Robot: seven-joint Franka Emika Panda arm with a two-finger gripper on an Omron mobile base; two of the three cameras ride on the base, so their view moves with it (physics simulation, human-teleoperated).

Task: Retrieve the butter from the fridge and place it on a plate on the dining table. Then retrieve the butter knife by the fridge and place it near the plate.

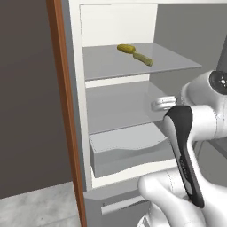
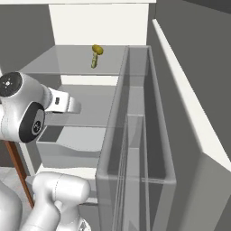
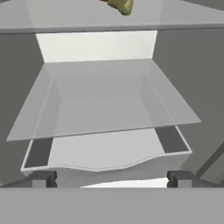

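The jaws stand wide open with nothing between them: in the hand view the two dark finger tips (image 3: 43, 179) sit far apart at the bottom, level with each other and aimed into the open fridge (image 1: 76, 88). Just beyond and below them is a grey drawer (image 3: 109, 168) with a wavy front lip, at the bottom of the white interior. Above the drawer lies a bare grey shelf (image 3: 105, 105), whose front edge runs across the hand view a little above the tips. The space between this shelf and the one over it is open from side wall to side wall. In the right base view the fridge door (image 2: 135, 135) stands swung out on the right, its long clear bin running alongside the arm and narrowing the room on that side. On the left, a brown wooden edge (image 1: 62, 88) runs down beside the fridge wall. Farthest and highest, the butter (image 1: 135, 54) lies on the upper shelf (image 1: 173, 62), a yellowish stick set at a slant near the middle. It is well above the jaws and further back.
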